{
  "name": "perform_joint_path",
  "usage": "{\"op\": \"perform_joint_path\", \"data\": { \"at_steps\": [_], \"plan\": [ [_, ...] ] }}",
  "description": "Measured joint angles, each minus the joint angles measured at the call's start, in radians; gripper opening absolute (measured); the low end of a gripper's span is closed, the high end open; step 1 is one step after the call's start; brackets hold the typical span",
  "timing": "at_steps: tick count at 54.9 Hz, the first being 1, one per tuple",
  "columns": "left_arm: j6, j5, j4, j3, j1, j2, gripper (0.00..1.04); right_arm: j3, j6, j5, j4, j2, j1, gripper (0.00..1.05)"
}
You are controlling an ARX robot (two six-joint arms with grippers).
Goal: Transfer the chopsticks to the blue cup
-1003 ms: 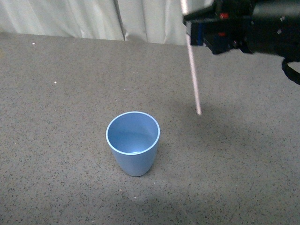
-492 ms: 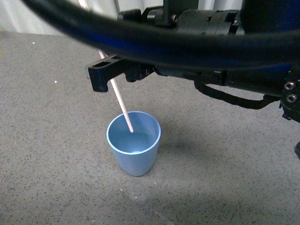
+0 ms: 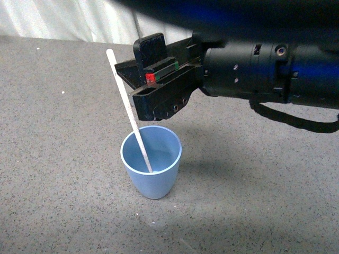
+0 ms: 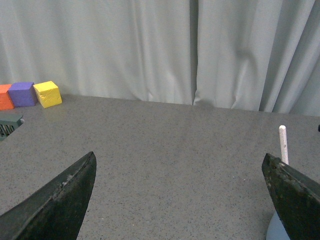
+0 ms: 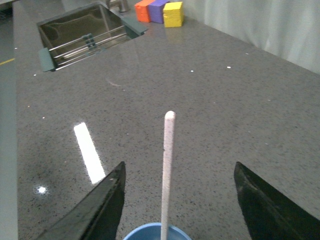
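- The right gripper (image 3: 132, 83) hangs just above the blue cup (image 3: 151, 174), a little behind its rim. Its jaws stand wide apart and clamp nothing.
- In the right wrist view both dark fingers (image 5: 102, 210) stand well clear of the chopsticks (image 5: 167, 165). The stick rises out of the cup in the gap between them and touches neither.
- The chopsticks are a single pale stick with its lower end down inside the cup.
- In the front view the stick tilts up and away from the cup toward the robot's left. It passes just beside the right gripper's fingertips, and its round top is well above the cup's rim.
- The right arm (image 3: 265, 74), black and bulky, reaches in above the cup from the robot's right.
- The left gripper (image 4: 178, 157) also has its jaws far apart, with only bare surface between them.
- In the left wrist view a sliver of the cup shows beside one of its fingers (image 4: 295, 195), with the stick's top above that.
- The cup stands upright on a grey speckled countertop (image 3: 254, 201), its mouth open upward.
- A pale curtain (image 4: 125, 50) hangs behind the cup along the far edge of the countertop.
- An orange block (image 4: 5, 96), a purple block (image 4: 21, 93) and a yellow block (image 4: 47, 93) sit side by side at the foot of the curtain, well apart from the cup.
- A metal sink (image 5: 85, 35) is set into the countertop near those blocks, also well apart from the cup.
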State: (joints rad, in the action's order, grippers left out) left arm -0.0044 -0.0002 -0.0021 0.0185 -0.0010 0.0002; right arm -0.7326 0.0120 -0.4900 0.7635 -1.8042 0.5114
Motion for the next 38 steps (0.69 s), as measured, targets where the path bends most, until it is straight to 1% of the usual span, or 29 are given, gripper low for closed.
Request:
{"op": "perform_joint_path", "data": {
  "at_steps": [2, 3, 6, 11, 12, 14, 16, 19, 23, 26, 32, 35, 38],
  "plan": [
    [0.0, 0.0, 0.0, 0.0, 0.0, 0.0, 0.98, 0.009, -0.001, 0.024, -0.021, 0.021, -0.007, 0.69],
    [0.0, 0.0, 0.0, 0.0, 0.0, 0.0, 0.98, 0.02, -0.011, 0.056, -0.041, 0.043, -0.017, 0.75],
    [0.0, 0.0, 0.0, 0.0, 0.0, 0.0, 0.98, 0.035, -0.033, 0.107, -0.072, 0.073, -0.035, 0.82],
    [0.0, -0.001, 0.0, 0.0, 0.0, 0.0, 0.98, 0.066, -0.088, 0.224, -0.177, 0.145, -0.098, 0.97],
    [0.0, 0.0, 0.0, 0.0, 0.0, 0.0, 0.98, 0.069, -0.09, 0.259, -0.212, 0.158, -0.114, 0.97],
    [0.0, 0.0, 0.0, 0.0, 0.0, 0.0, 0.98, 0.078, -0.073, 0.363, -0.304, 0.187, -0.157, 0.95],
    [0.0, 0.0, 0.0, 0.0, 0.0, 0.0, 0.98, 0.102, -0.072, 0.427, -0.379, 0.214, -0.208, 0.95],
    [0.0, 0.0, 0.0, 0.0, 0.0, 0.0, 0.98, 0.141, -0.077, 0.484, -0.461, 0.256, -0.281, 0.95],
    [0.0, 0.0, 0.0, 0.0, 0.0, 0.0, 0.98, 0.202, -0.069, 0.533, -0.488, 0.347, -0.343, 0.95],
    [0.0, 0.001, 0.0, 0.0, 0.0, 0.0, 0.98, 0.237, -0.066, 0.552, -0.498, 0.428, -0.355, 0.95],
    [0.0, 0.001, 0.0, 0.0, 0.0, 0.0, 0.98, 0.29, -0.045, 0.625, -0.494, 0.548, -0.353, 0.95],
    [0.0, 0.0, 0.0, 0.0, 0.0, 0.0, 0.98, 0.336, -0.04, 0.699, -0.489, 0.637, -0.34, 0.95],
    [0.0, 0.0, 0.0, 0.0, 0.0, 0.0, 0.98, 0.38, -0.066, 0.762, -0.496, 0.731, -0.321, 0.95]
  ]
}}
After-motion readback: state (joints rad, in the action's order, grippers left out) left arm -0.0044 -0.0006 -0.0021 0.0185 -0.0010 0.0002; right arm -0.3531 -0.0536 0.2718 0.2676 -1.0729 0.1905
